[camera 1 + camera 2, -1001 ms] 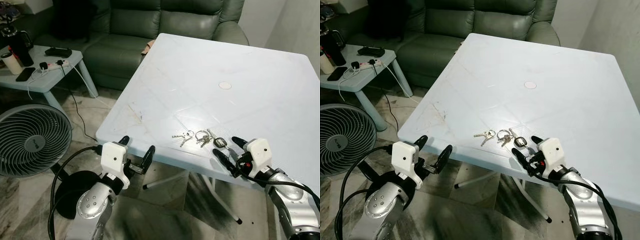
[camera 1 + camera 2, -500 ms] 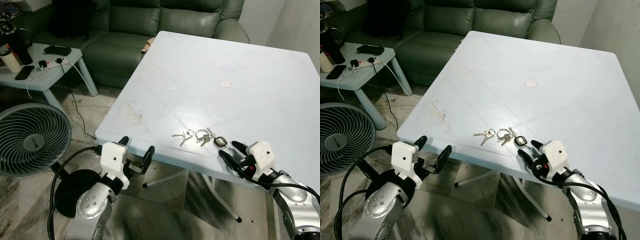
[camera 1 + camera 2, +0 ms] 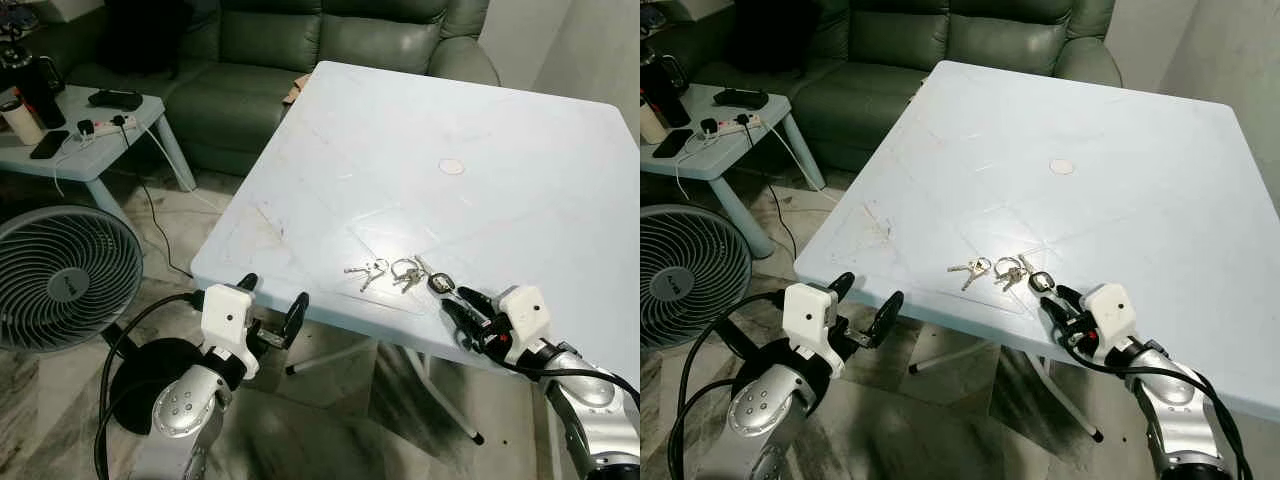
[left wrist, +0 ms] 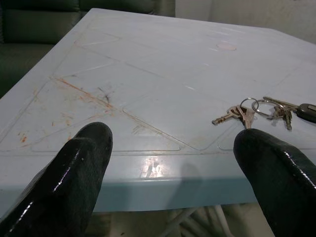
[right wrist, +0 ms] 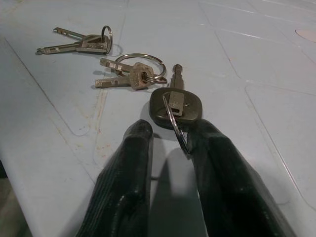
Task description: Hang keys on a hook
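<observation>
Keys [image 3: 400, 274] lying near front edge of pale blue desk [image 3: 480, 130]: two small bunches plus black-headed car key [image 5: 176, 107] with ring. Right gripper [image 3: 468, 312] low on desk just in front of car key, fingers [image 5: 126, 177] narrowly apart, ring between tips, looks touching one finger, not clamped. Left gripper [image 3: 272, 309] hangs a little above and just in front of desk's front edge, fingers spread wide, holding nothing. Fan [image 3: 65, 280] on floor to left, green sofa [image 3: 300, 50] behind desk.
</observation>
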Controlling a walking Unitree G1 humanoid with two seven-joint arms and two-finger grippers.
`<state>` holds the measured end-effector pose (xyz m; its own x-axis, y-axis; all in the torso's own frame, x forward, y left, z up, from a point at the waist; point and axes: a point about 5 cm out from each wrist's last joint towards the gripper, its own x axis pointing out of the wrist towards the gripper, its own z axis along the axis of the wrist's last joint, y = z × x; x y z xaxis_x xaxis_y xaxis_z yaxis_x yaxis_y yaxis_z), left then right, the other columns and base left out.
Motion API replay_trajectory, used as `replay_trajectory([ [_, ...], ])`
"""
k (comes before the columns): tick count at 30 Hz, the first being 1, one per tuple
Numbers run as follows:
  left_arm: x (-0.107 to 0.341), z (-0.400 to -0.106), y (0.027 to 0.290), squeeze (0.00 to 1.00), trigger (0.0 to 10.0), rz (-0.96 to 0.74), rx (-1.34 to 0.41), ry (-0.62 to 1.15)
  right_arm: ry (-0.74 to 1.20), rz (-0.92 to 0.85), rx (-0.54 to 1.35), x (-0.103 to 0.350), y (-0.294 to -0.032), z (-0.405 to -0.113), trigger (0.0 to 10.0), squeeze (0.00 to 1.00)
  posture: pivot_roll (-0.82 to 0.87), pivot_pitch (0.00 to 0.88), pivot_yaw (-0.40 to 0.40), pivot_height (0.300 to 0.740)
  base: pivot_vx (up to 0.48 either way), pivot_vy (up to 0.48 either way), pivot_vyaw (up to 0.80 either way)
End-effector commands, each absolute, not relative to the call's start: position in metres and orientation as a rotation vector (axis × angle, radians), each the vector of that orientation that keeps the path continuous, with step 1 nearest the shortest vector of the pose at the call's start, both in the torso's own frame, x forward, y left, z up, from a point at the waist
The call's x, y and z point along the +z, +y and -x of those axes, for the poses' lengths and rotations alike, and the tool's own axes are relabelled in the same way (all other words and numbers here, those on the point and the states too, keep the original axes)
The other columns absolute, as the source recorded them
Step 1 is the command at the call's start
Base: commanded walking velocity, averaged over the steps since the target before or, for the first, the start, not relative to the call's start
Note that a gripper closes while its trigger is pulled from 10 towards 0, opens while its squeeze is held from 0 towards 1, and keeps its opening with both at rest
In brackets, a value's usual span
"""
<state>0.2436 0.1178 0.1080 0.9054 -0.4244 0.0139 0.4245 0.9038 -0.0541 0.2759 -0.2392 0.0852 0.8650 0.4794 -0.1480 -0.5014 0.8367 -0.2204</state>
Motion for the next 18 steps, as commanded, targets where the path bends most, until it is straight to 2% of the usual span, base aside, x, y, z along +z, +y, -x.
replay_trajectory([
  [1,0.1123,-0.2429,0.1193,0.00,10.0,0.041,-0.434,-0.013,0.075,0.246,0.504,0.0864,-0.2411,-0.2770,2.0,0.00,-0.02,0.113,0.013,0.732,0.000,0.000,0.00],
  [2,0.1123,-0.2429,0.1193,0.00,10.0,0.041,-0.434,-0.013,0.075,0.246,0.504,0.0864,-0.2411,-0.2770,2.0,0.00,-0.02,0.113,0.013,0.732,0.000,0.000,0.00],
  [3,0.1125,-0.2431,0.1193,0.00,10.0,0.041,-0.435,-0.014,0.073,0.244,0.502,0.0869,-0.2407,-0.2777,3.0,0.00,-0.01,0.112,0.013,0.732,0.000,0.000,0.00],
  [6,0.1126,-0.2433,0.1193,0.00,10.0,0.040,-0.435,-0.014,0.068,0.239,0.498,0.0876,-0.2404,-0.2784,3.0,0.00,-0.01,0.112,0.013,0.732,0.000,0.000,0.00],
  [7,0.1124,-0.2430,0.1194,0.00,10.0,0.040,-0.435,-0.013,0.067,0.238,0.496,0.0873,-0.2402,-0.2782,3.7,0.00,-0.01,0.113,0.014,0.732,0.000,0.000,0.00],
  [9,0.1125,-0.2429,0.1192,0.00,10.0,0.041,-0.436,-0.013,0.067,0.232,0.492,0.0874,-0.2404,-0.2785,3.8,0.00,-0.01,0.114,0.014,0.732,0.000,0.000,0.00],
  [10,0.1124,-0.2425,0.1191,0.00,10.0,0.041,-0.437,-0.012,0.067,0.231,0.488,0.0873,-0.2405,-0.2788,4.8,0.00,-0.01,0.113,0.014,0.732,0.000,0.000,0.00],
  [11,0.1124,-0.2425,0.1191,0.00,10.0,0.041,-0.437,-0.012,0.067,0.231,0.488,0.0873,-0.2405,-0.2788,4.8,0.00,-0.01,0.113,0.014,0.732,0.000,0.000,0.00],
  [12,0.1122,-0.2423,0.1191,0.00,10.0,0.041,-0.437,-0.012,0.066,0.233,0.486,0.0873,-0.2404,-0.2790,9.3,0.00,-0.01,0.113,0.014,0.732,0.000,0.000,0.00],
  [13,0.1122,-0.2422,0.1190,0.00,10.0,0.041,-0.437,-0.011,0.065,0.233,0.483,0.0874,-0.2406,-0.2792,10.0,0.00,-0.01,0.113,0.014,0.732,0.000,0.000,0.00],
  [18,0.1123,-0.2424,0.1187,0.00,10.0,0.044,-0.436,-0.012,0.061,0.238,0.468,0.0884,-0.2420,-0.2807,10.0,0.00,-0.01,0.112,0.014,0.732,0.000,0.000,0.00],
])
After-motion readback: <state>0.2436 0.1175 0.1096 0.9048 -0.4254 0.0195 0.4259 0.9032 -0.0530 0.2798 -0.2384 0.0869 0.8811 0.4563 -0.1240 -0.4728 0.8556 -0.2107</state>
